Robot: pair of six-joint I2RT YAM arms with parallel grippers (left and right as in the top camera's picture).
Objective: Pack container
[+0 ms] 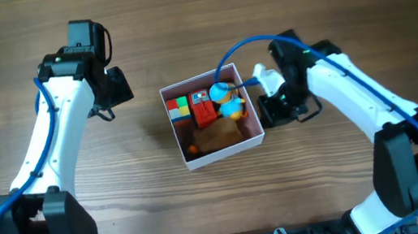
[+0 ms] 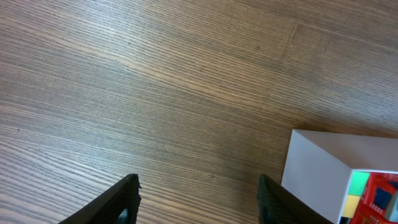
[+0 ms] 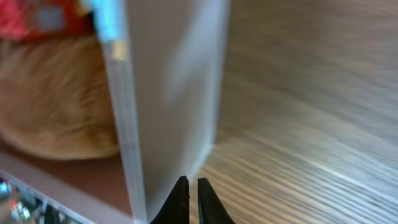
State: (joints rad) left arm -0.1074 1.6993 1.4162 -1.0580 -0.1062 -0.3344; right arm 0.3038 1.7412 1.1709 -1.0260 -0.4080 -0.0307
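The container [image 1: 178, 142], a square white-walled box with a pink inside, sits mid-table. It holds a red block [image 1: 205, 113], small green, yellow and blue pieces [image 1: 177, 107], a blue and yellow toy and a brown plush [image 1: 216, 135]. My left gripper [image 1: 111, 90] is open and empty over bare wood, left of the box; the box corner shows in the left wrist view [image 2: 317, 168], beside the open fingers [image 2: 199, 193]. My right gripper [image 1: 273, 108] is shut and empty, just outside the box's right wall [image 3: 174, 93], with its fingertips [image 3: 191, 186] close to that wall.
The wooden table [image 1: 342, 16] surrounds the box. A blue cable [image 1: 244, 44] loops from the right arm over the box's back right corner. The brown plush also shows in the right wrist view [image 3: 56, 106].
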